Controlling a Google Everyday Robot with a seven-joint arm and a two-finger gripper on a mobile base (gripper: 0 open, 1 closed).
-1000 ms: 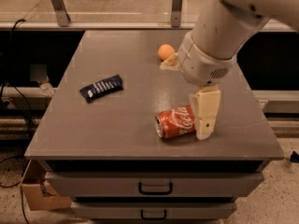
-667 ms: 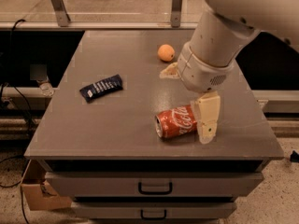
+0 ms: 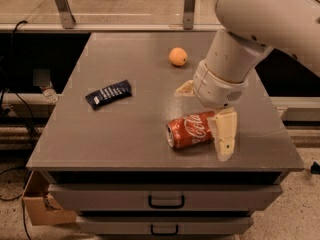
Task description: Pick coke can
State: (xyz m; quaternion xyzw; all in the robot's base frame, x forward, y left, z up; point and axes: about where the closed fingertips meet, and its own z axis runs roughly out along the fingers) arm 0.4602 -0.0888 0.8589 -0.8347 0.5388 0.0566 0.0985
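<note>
The coke can (image 3: 189, 130) is red with white script and lies on its side near the front right of the grey table (image 3: 125, 134), silver end facing left. My gripper (image 3: 205, 112) hangs from the big white arm right above and beside the can. It is open: one cream finger (image 3: 224, 133) stands at the can's right end, the other fingertip (image 3: 184, 88) shows behind the can. The can rests on the table and is not lifted.
An orange fruit (image 3: 178, 56) sits at the back of the table. A dark blue snack packet (image 3: 108, 94) lies at the left. Drawers (image 3: 165, 200) run below the front edge. A cardboard box (image 3: 37, 204) stands on the floor at the left.
The arm has shifted a little to the right and down, so the near finger now stands lower beside the can's right end. The orange is fully uncovered. The can has not moved.
</note>
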